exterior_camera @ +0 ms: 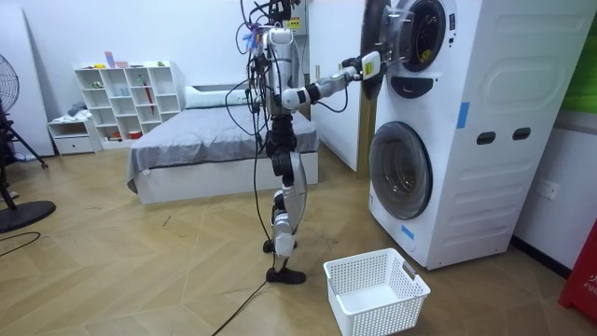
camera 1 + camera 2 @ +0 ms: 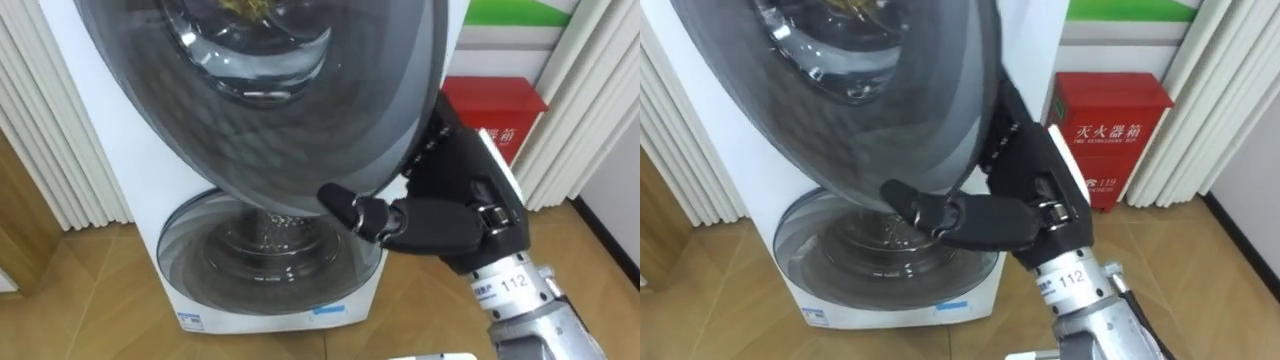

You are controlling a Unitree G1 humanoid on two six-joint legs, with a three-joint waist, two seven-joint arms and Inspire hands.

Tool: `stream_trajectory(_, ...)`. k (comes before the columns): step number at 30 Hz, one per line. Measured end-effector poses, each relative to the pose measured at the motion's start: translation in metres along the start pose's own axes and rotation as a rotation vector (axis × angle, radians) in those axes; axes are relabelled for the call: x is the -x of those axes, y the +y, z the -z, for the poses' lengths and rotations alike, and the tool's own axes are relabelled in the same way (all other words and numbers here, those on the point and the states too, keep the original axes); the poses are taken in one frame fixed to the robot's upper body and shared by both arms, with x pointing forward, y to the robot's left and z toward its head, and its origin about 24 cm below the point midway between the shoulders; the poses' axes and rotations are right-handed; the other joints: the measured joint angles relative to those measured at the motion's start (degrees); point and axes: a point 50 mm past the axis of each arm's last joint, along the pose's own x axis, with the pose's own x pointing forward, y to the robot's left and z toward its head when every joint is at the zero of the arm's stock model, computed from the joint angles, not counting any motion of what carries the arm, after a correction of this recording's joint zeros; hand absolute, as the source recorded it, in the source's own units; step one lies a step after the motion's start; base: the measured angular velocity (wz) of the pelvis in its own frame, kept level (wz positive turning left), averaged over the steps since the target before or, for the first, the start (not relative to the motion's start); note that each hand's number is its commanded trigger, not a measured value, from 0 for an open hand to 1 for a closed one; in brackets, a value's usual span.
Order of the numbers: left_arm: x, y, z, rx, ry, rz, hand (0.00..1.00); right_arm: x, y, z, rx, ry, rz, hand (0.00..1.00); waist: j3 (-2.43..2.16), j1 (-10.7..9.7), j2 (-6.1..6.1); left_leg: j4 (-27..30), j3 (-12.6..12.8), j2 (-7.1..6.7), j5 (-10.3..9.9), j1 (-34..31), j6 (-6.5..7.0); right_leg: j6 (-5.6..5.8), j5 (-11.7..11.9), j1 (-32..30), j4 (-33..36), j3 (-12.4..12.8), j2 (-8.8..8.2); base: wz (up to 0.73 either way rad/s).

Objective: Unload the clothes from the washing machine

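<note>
Gripping washer door, robot hand.

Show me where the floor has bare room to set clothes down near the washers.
Bare wood floor lies between the bed and the white basket; the basket itself is empty. It is crowded at the upper door, where the right hand grips its rim.

Home bedroom with a laundry corner. I stand at the white washing machine stack: two round-doored drums one above the other, the upper door swung open. Away from the stack is a bed with a grey cover, then a white cube shelf, and farthest off a standing fan. A white laundry basket sits on the wood-plank floor at the stack's foot. White pleated curtains and a red box flank the stack
</note>
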Motion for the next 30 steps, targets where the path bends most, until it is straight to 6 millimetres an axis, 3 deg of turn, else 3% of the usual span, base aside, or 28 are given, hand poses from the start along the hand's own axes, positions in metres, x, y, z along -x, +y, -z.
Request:
stream_trajectory(2, -0.001, 0.002, -0.004, 0.001, -0.012, -0.004, 0.0, -0.008, 0.013, 0.0, 0.004, 0.007, -0.133, 0.0, 0.13, -0.12, -0.03, -0.07, 0.11, 0.02, -0.01, -0.07, -0.01, 0.0, -0.01, -0.01, -0.04, -0.03, 0.01, 0.0)
stream_trajectory(8, -0.001, 0.002, -0.007, 0.0, -0.016, -0.005, 0.0, -0.004, 0.026, -0.005, 0.026, 0.023, -0.333, 0.0, 0.29, -0.53, 0.2, 0.02, 0.16, -0.04, -0.01, 0.09, -0.02, 0.03, -0.02, 0.19, -0.08, 0.11, -0.1, 0.03)
stream_trajectory(23, -0.001, 0.004, -0.007, 0.001, -0.019, -0.008, 0.0, -0.008, 0.053, -0.008, 0.012, 0.004, -0.629, 0.0, 0.41, 0.23, 0.2, -0.05, -0.02, -0.64, -0.02, 0.01, 0.02, 0.62, -0.28, 1.81, -1.07, -1.83, -0.74, 0.1)
stream_trajectory(30, -0.002, 0.007, -0.014, 0.003, -0.038, -0.014, 0.0, -0.009, 0.056, -0.008, 0.009, 0.002, -0.668, 0.0, 0.76, 3.13, -0.25, -0.38, -1.64, -0.85, -0.02, -0.01, 0.02, 0.64, -0.32, 2.65, -1.81, -2.92, -0.8, 0.11)
